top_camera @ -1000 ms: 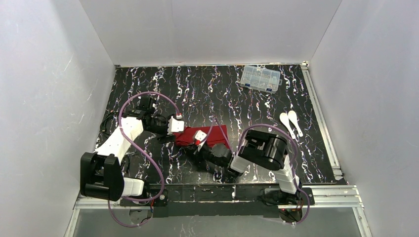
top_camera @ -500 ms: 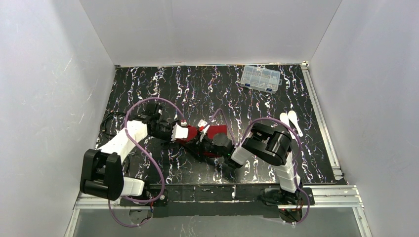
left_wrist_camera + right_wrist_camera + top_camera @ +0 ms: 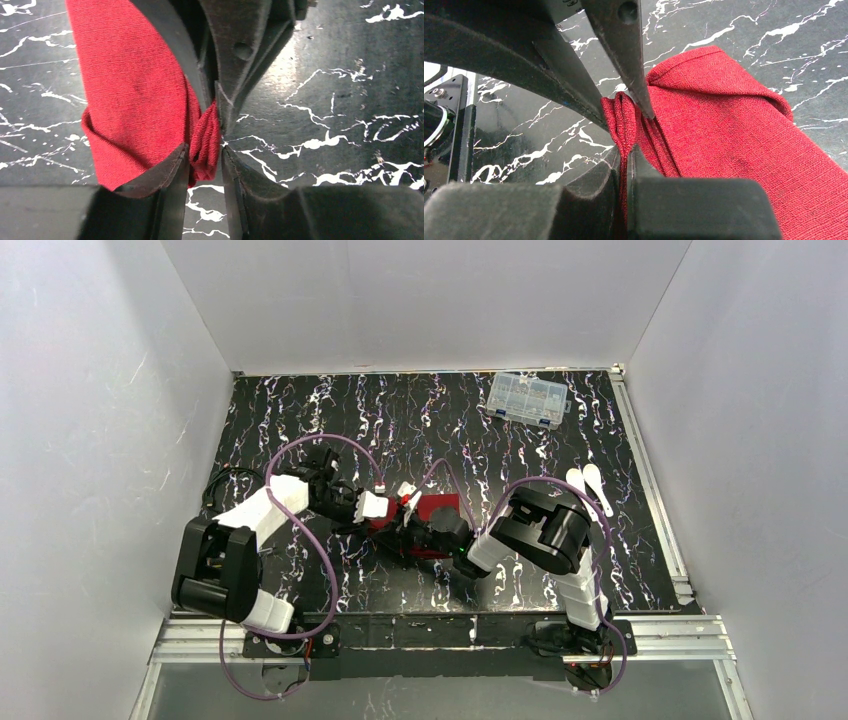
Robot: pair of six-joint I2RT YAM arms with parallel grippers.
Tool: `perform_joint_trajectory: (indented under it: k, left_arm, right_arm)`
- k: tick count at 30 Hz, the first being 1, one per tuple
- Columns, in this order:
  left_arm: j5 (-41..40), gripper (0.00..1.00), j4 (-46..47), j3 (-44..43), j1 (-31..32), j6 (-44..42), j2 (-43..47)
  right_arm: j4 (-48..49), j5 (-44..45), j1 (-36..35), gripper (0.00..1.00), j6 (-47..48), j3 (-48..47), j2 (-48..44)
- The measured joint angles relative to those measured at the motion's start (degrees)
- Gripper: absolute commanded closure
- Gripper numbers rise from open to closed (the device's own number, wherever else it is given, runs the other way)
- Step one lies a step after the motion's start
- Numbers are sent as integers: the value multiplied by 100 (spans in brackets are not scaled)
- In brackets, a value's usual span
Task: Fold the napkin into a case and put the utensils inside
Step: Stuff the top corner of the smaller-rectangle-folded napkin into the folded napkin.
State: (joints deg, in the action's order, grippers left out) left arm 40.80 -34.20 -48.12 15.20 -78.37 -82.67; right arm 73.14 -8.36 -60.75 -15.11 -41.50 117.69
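The deep red napkin (image 3: 441,508) lies folded into a narrow oblong at mid-table. Both grippers meet at its left end. In the left wrist view my left gripper (image 3: 205,150) is open around a bunched fold of the napkin (image 3: 135,90), and the right gripper's fingers (image 3: 240,55) pinch the same fold from above. In the right wrist view my right gripper (image 3: 624,157) is shut on the thin upright fold of the napkin (image 3: 734,130), with the left gripper's fingers (image 3: 621,45) just beyond. Two white utensils (image 3: 578,487) (image 3: 596,480) lie side by side at the right, apart from both grippers.
A clear plastic compartment box (image 3: 527,399) sits at the back right. White walls enclose the black marbled table (image 3: 400,420) on three sides. A metal rail (image 3: 655,500) runs along the right edge. Purple cables loop over both arms.
My left gripper has moved right onto the napkin's left end and is open around its fold. The right gripper still holds the cloth and shifted a little up and left; the napkin is more bunched.
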Motion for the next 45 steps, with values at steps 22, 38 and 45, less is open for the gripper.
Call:
perform_joint_trajectory:
  k: [22, 38, 45]
  left_arm:
    - [-31, 100, -267, -389, 52, 103, -374]
    - [-59, 64, -269, -389, 52, 55, -374]
    - [-254, 50, -284, -457, 26, 446, -374]
  right_arm:
    - [103, -79, 66, 68, -417, 7, 0]
    - [675, 31, 114, 99, -553, 295, 2]
    - [688, -2, 155, 99, -599, 295, 2]
